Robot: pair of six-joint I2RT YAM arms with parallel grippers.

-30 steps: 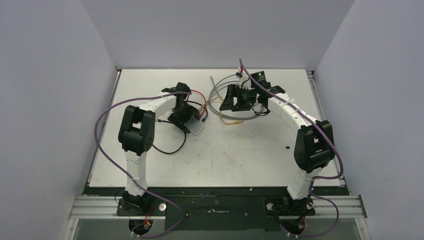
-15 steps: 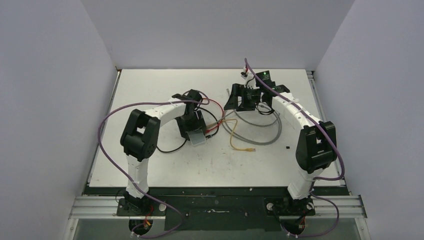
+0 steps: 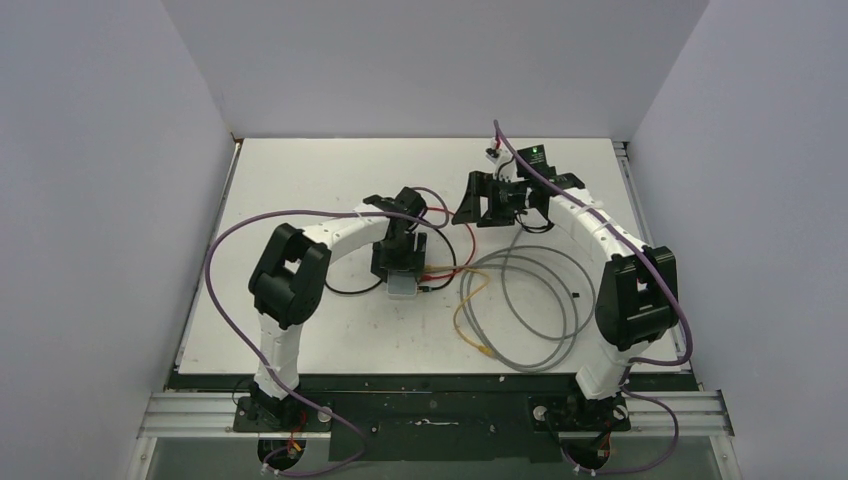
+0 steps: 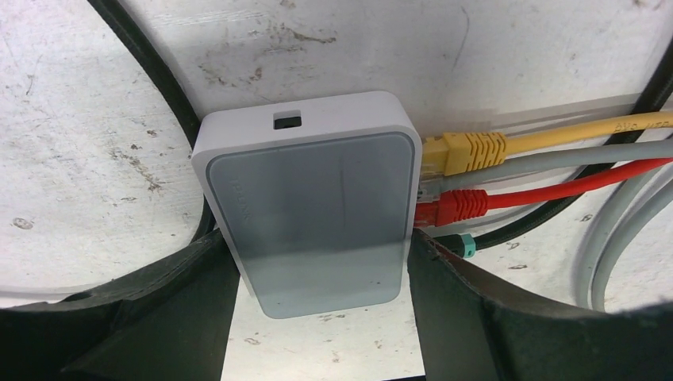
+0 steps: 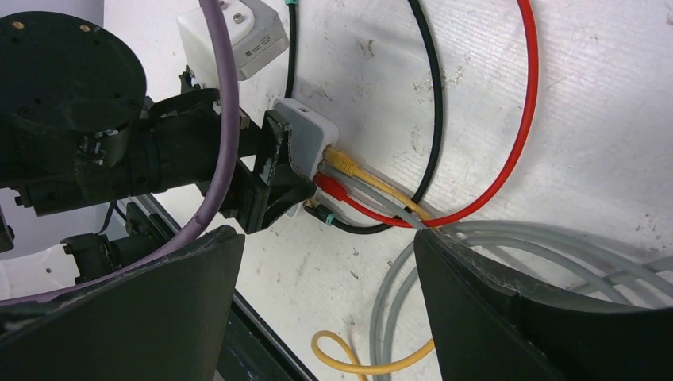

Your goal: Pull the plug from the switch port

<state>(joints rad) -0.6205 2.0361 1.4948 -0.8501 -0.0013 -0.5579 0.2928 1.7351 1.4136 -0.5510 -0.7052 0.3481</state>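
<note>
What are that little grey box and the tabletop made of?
The switch looks like moulded plastic: pale grey-blue, smooth matte top, rounded corners, a soft sheen on its rim. The table seems a hard white board, perhaps laminate or painted wood; it is dull, scuffed and speckled with dark marks.

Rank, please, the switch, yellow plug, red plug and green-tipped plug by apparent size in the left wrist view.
Switch, largest by far.
Yellow plug and red plug, too alike to rank.
Green-tipped plug, smallest.
</note>
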